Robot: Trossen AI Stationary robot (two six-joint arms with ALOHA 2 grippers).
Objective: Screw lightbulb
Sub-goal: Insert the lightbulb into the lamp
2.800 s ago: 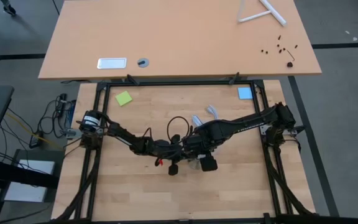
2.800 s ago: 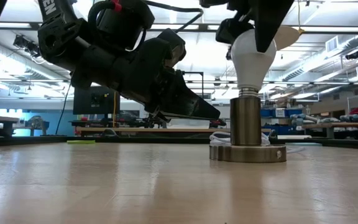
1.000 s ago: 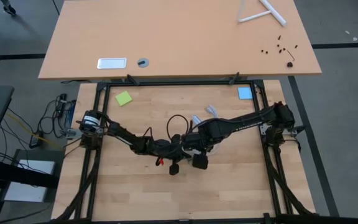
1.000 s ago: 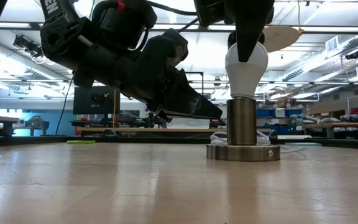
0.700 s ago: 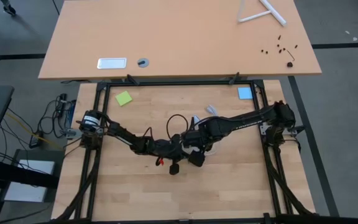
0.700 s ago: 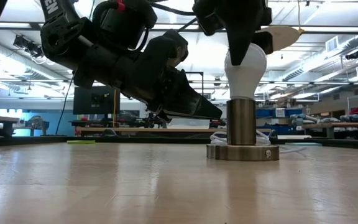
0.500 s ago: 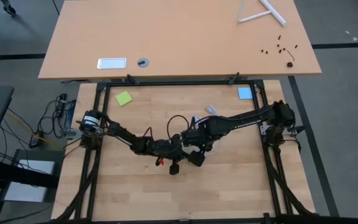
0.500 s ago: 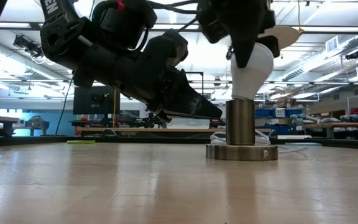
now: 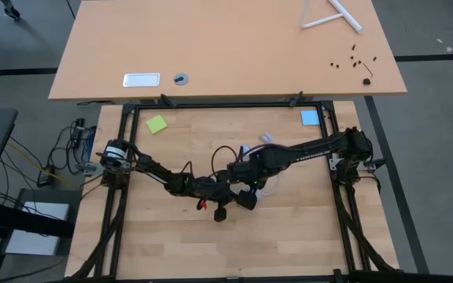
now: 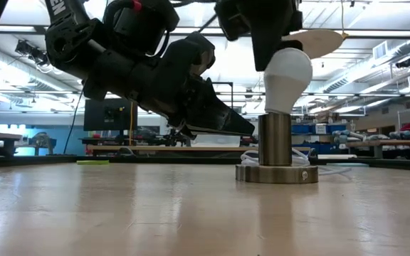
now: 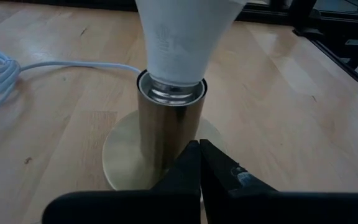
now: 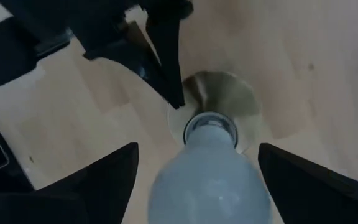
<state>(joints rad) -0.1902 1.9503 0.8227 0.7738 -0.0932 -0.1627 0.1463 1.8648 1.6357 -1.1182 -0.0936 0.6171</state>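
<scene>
At centre frame your bulb sits tilted in the socket, right end effector spread around it ungripped, left end effector closed empty against the socket; tightening likely remains.

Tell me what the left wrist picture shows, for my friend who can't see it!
A white lightbulb sits with its screw end in a brass-coloured socket standing on a wooden table. The left claw, shut, points at the socket's base. A white cord lies on the table to one side.
</scene>
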